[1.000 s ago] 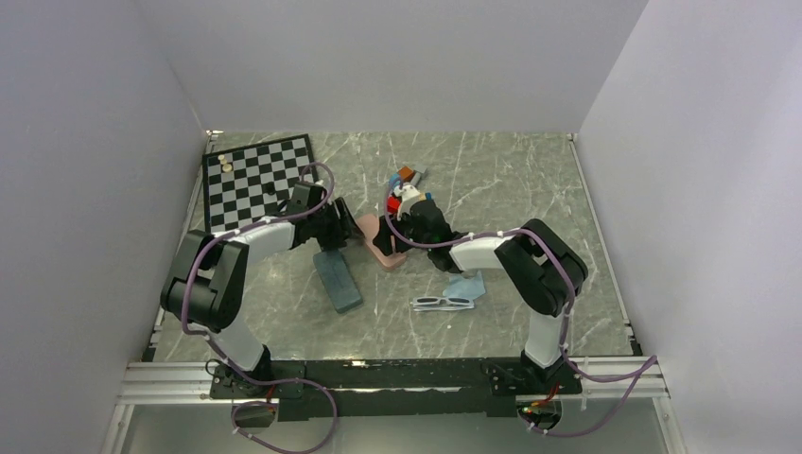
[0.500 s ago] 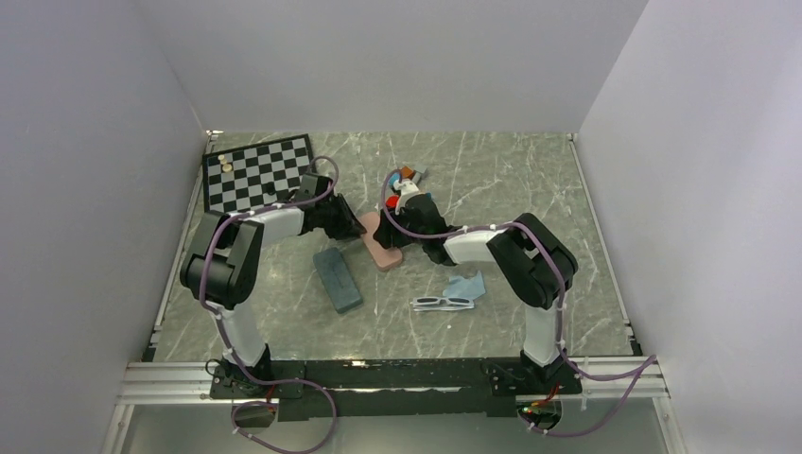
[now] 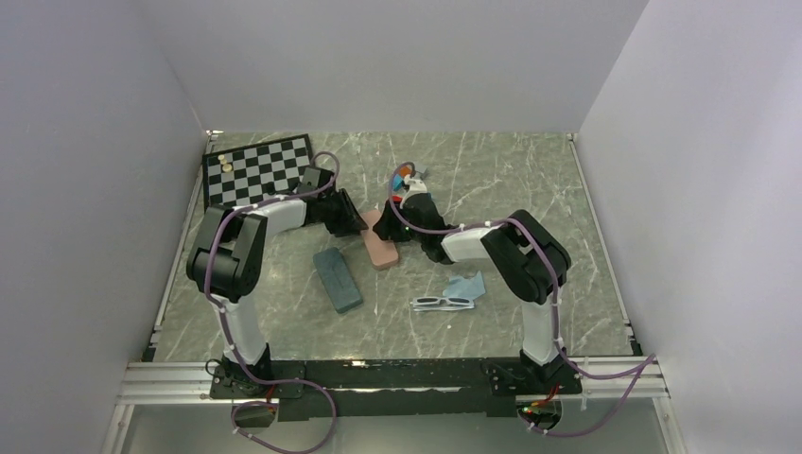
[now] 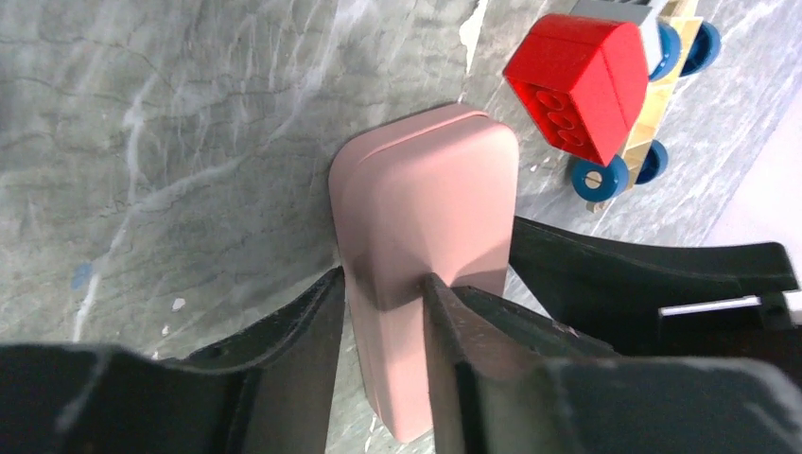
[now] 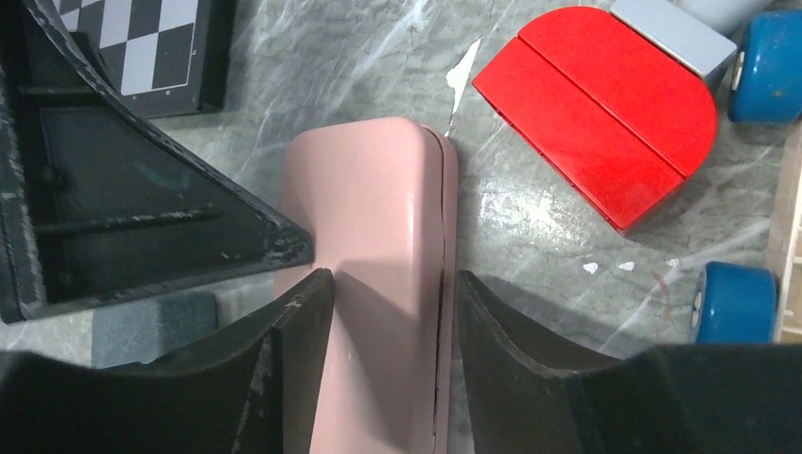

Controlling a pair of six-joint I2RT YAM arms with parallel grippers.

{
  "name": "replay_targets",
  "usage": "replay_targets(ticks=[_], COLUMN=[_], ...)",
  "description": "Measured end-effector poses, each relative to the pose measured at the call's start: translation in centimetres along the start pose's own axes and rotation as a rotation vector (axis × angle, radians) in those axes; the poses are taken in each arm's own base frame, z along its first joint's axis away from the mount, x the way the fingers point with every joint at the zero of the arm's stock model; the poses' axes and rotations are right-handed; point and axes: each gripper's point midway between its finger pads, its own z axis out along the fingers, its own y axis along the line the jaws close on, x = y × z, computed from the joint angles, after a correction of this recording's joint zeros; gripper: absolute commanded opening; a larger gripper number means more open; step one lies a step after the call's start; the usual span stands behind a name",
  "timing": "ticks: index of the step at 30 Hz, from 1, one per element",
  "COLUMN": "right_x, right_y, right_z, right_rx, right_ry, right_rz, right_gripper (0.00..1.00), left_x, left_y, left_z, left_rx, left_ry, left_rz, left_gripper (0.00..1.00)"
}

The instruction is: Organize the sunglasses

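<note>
Marble table: left tool and right tool clamped on pink case, toy truck just beside.

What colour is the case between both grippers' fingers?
Pale pink. The case shows best in the right wrist view.

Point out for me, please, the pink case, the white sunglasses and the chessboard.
pink case (image 3: 381,251): top view, bare near end of its upper face.
white sunglasses (image 3: 443,304): top view, middle of the frame front.
chessboard (image 3: 255,170): top view, centre of the chequered squares.
</note>
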Motion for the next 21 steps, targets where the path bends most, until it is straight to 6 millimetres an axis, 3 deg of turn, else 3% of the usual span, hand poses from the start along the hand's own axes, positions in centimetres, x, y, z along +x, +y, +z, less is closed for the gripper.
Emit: replay_targets(ticks=[2, 3, 4, 5, 7, 9, 12, 14, 16, 17, 21], right_x=[-0.4, -0.4, -0.4, -0.5, -1.0, -2.7, -6.3, -7.8, -7.7, -6.8, 0.0], right_y=[-0.1, -0.1, -0.2, -0.4, -0.9, 0.0, 3.0, 5.2, 8.2, 10.0, 16.3], right_z=[-0.3, -0.5, -0.9, -1.4, -2.9, -4.3, -7.0, -8.5, -9.2, -9.3, -9.1], right_rx=[0.024, 0.041, 0.058, 0.081, 0.127, 0.119, 0.046, 0.003, -0.036, -0.066, -0.194], right_ry=[0.001, 0.009, 0.019, 0.027, 0.042, 0.014, -0.075, -0.123, -0.142, -0.135, -0.020], right_rz=[-0.028, -0.047, -0.063, -0.085, -0.131, -0.175, -0.242, -0.292, -0.359, -0.389, -0.475], right_gripper=[0.68, 0.76, 0.94, 0.99, 1.00, 1.00, 1.00, 1.00, 1.00, 1.00, 1.00], left_x=[0.3, 0.7, 1.1, 1.2, 1.0, 0.2, -1.1, -1.5, -1.4, -1.1, 1.3], left_y=[-0.1, -0.1, -0.1, -0.3, -1.5, -3.6, -6.7, -7.7, -6.9, -5.9, 1.1], left_z=[0.0, 0.0, -0.2, -0.6, -2.6, -5.5, -11.8, -16.2, -20.4, -21.5, -24.2], left_rx=[0.004, 0.003, -0.001, -0.003, 0.017, 0.061, 0.131, 0.155, 0.140, 0.116, -0.063], left_ry=[0.005, 0.011, 0.018, 0.015, -0.018, -0.086, -0.257, -0.384, -0.521, -0.559, -0.661], left_rz=[0.015, 0.030, 0.043, 0.059, 0.091, 0.131, 0.191, 0.204, 0.164, 0.137, -0.001], left_gripper=[0.66, 0.76, 0.82, 0.98, 0.99, 0.99, 0.99, 0.99, 0.99, 0.99, 0.99])
